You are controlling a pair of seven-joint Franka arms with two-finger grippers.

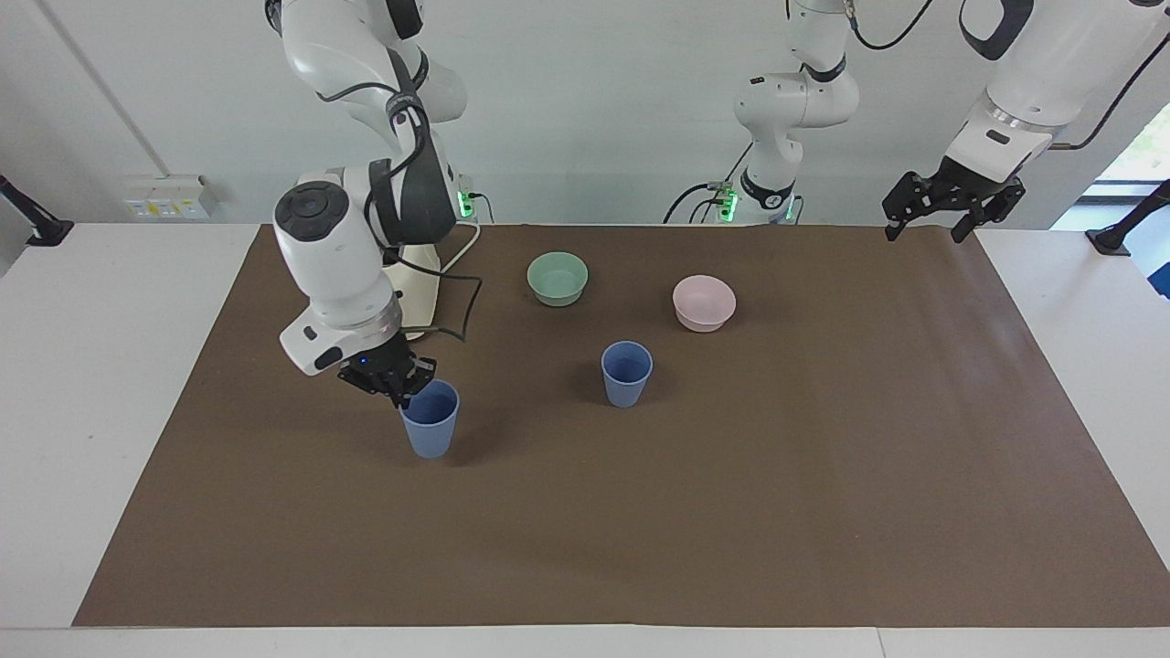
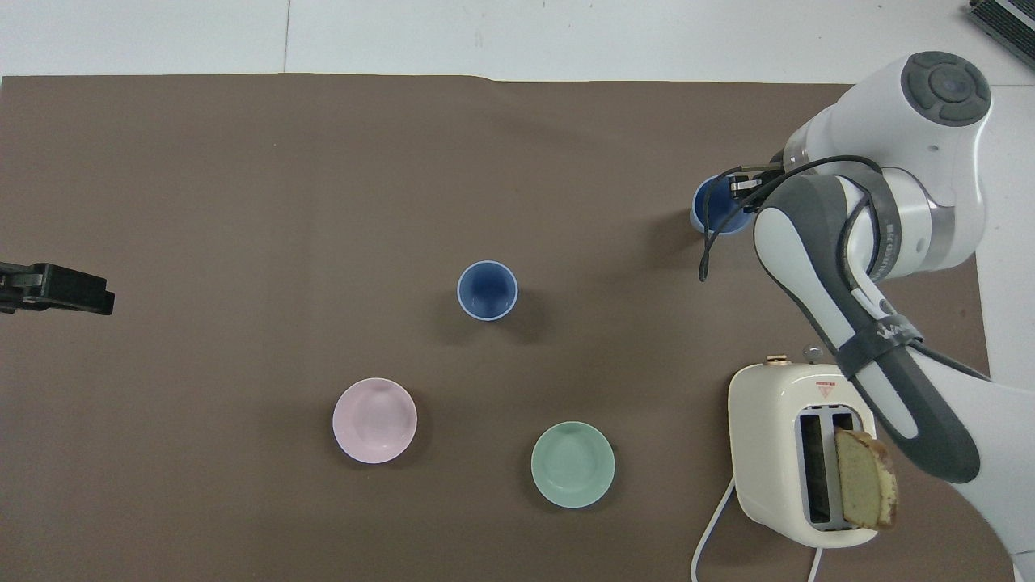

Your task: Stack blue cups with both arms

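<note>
One blue cup [image 1: 626, 373] stands upright in the middle of the brown mat; it also shows in the overhead view [image 2: 487, 290]. My right gripper [image 1: 398, 384] is shut on the rim of the second blue cup [image 1: 430, 422] and holds it upright a little above the mat, toward the right arm's end. In the overhead view this cup [image 2: 716, 208] is partly hidden under the right gripper [image 2: 740, 184] and the arm. My left gripper [image 1: 951, 208] waits open and empty, raised over the mat's edge at the left arm's end, and also shows in the overhead view [image 2: 57, 288].
A green bowl [image 1: 558, 277] and a pink bowl [image 1: 704, 302] sit nearer to the robots than the standing cup. A cream toaster [image 2: 796, 453] with a slice of bread [image 2: 865, 478] in it stands by the right arm's base.
</note>
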